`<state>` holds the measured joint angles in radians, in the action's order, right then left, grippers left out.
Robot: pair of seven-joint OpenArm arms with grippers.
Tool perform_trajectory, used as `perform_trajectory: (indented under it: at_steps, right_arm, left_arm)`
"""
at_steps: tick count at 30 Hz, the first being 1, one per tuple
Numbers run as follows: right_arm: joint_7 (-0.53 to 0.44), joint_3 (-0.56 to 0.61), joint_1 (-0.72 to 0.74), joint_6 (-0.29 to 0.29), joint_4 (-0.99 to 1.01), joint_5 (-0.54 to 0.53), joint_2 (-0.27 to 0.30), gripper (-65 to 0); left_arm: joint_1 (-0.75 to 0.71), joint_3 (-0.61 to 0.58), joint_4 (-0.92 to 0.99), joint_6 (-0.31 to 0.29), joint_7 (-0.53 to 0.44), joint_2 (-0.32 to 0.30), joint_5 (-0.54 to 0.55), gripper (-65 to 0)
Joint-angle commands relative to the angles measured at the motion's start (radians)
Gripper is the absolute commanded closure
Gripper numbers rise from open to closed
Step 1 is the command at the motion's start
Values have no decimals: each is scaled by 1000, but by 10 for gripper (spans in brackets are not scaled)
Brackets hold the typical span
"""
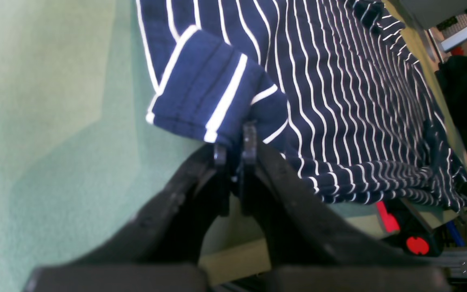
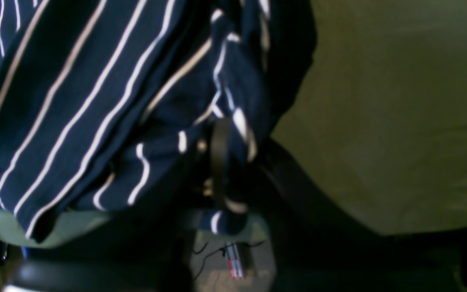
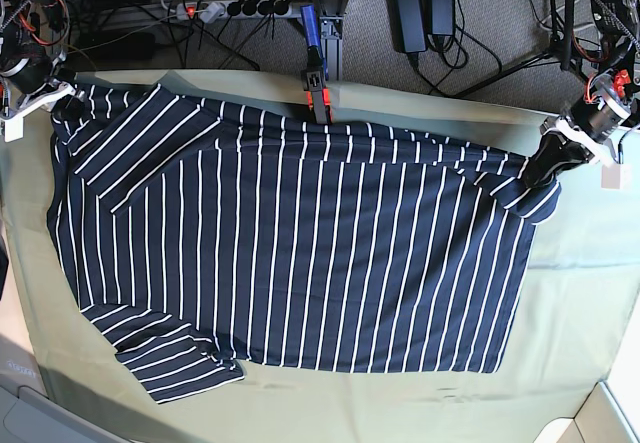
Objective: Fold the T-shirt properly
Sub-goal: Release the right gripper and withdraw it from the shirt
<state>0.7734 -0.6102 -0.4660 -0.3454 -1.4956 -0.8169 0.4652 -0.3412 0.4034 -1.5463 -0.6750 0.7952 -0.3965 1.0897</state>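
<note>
already both grippers were pinched on the t-shirt (image 3: 300,253): left gripper (image 1: 233,152), right gripper (image 2: 217,162), at the table's (image 3: 580,293) far corners; lifting evenly would avoid bunching.

Navy T-shirt (image 3: 300,253) with thin white stripes, spread flat across the olive cloth (image 3: 580,293), one sleeve lying folded at the lower corner. Opposite corners are pinched between the closed left pincer (image 1: 233,152) and right pincer (image 2: 217,138).
</note>
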Motion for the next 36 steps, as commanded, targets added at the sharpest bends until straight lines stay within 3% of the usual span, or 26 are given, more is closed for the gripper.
perform_trajectory:
  at_steps: [1,9,14,15,18,20,31,36]
  right_arm:
    - [24,-10,-14,-63,-8,20,19,0]
    - [11,-10,-13,-63,-8,20,19,0]
    - [-18,-10,-10,-63,-8,23,19,0]
    - [-19,-10,-7,-63,-8,23,19,-35]
    - [-14,-10,5,-63,-8,24,19,-311]
    - [1,-10,24,-63,-11,24,19,-422]
    - [26,-37,164,-63,-142,55,28,-432]
    - [-29,-37,319,-62,-124,120,59,-432]
  left_arm:
    - [3,11,-16,-23,-20,-19,17,0]
    - [3,11,-16,-23,-20,-19,17,0]
    - [2,11,-16,-23,-18,-19,13,-243]
    - [3,11,-16,-23,-2,-19,14,-260]
    - [3,11,-28,-23,60,-19,26,-261]
    - [2,11,-47,-23,67,-19,29,-260]
    - [6,11,-171,-23,26,-19,-14,-260]
    - [6,11,-171,-23,24,-19,-17,-260]
